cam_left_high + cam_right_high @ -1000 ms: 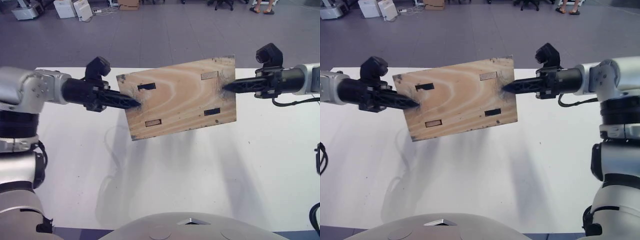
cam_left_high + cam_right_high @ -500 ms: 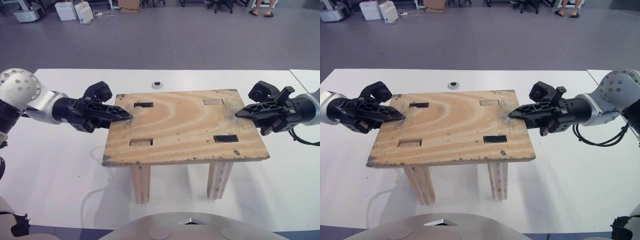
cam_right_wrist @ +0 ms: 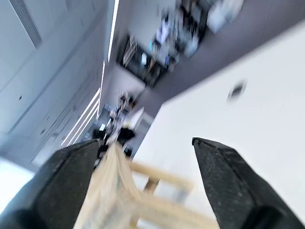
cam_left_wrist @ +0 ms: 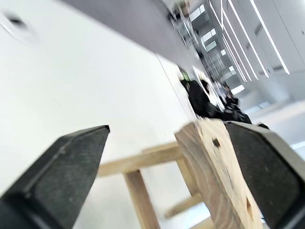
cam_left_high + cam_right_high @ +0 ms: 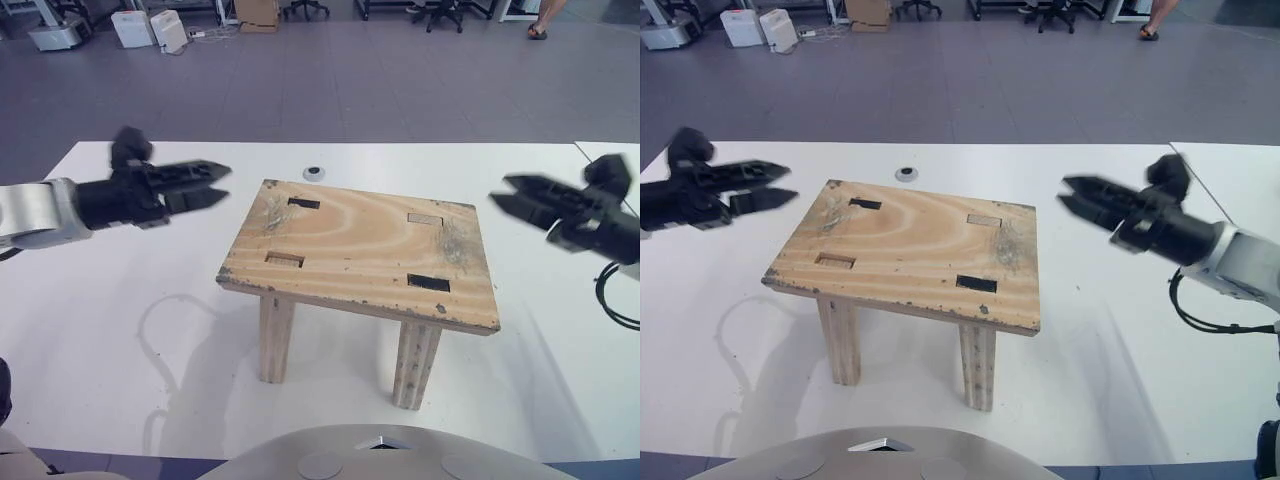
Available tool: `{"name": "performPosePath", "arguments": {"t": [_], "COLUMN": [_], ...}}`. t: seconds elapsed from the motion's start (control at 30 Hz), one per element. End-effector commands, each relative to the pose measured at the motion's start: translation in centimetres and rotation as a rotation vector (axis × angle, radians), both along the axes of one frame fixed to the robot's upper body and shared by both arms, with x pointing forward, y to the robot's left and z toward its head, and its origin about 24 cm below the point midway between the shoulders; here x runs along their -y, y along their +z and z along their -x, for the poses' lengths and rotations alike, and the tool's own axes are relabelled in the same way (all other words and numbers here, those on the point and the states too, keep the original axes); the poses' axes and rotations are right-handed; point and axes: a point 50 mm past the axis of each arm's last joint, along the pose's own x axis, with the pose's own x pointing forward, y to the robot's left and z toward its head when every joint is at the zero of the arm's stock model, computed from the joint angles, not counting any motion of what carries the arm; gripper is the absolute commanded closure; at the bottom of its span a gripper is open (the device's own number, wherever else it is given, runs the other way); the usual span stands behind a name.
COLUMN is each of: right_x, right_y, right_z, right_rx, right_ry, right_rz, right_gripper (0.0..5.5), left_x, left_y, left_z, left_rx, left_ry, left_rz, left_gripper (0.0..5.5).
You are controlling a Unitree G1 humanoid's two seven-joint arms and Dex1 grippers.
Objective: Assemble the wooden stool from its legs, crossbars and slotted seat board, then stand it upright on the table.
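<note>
The left gripper is holding its 2 dark grey fingers wide apart, gripping nothing. Between them, the pale wooden stool is standing on the white table, with at least 2 legs and 1 crossbar showing under its seat.

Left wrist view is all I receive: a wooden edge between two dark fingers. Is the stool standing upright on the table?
Observer: Yes, the stool stands upright on the white table.
Operator: Is the right claw touching it?
Observer: No, the right claw is open, apart from the stool's right side.
Operator: And my left claw?
Observer: The left claw hangs apart from the stool's left side, above the table.
</note>
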Motion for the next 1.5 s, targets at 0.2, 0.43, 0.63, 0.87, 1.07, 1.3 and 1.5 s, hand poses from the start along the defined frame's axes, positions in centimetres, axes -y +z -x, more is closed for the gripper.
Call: {"name": "performPosePath", "arguments": {"t": [0.2,0.43,0.63,0.87,1.07,1.3,1.5], "right_x": [3.3,5.0,6.6,8.3,8.7,6.6,4.6], "right_y": [-10.5,-13.1,-12.9,-12.8,-12.9,-12.8,-12.5], "right_z": [-3.7,-3.7,-3.9,-3.4,-3.3,-4.4,-4.3], "right_rx": [0.075,0.059,0.090,0.101,0.108,0.170,0.237], "right_ry": [-0.789,-0.930,-0.967,-1.012,-1.061,-0.997,-0.905], "right_rz": [0.452,0.543,0.601,0.645,0.632,0.667,0.725], "right_gripper": [1.86,1.86,1.86,1.86,1.86,1.86,1.86], "left_x": [-0.7,2.7,4.1,3.6,3.6,1.9,1.4], "left_y": [-9.3,-13.6,-14.0,-12.9,-11.9,-11.1,-11.0], "left_z": [-2.4,-1.8,-2.6,-3.4,-4.2,-4.5,-3.9], "left_rx": [0.450,0.462,0.497,0.519,0.552,0.552,0.534], "left_ry": [0.547,0.598,0.627,0.726,0.703,0.736,0.744], "left_rz": [-0.640,-0.728,-0.771,-0.765,-0.788,-0.813,-0.818], "left_gripper": [1.02,1.02,1.02,1.02,1.02,1.02,1.02]}}
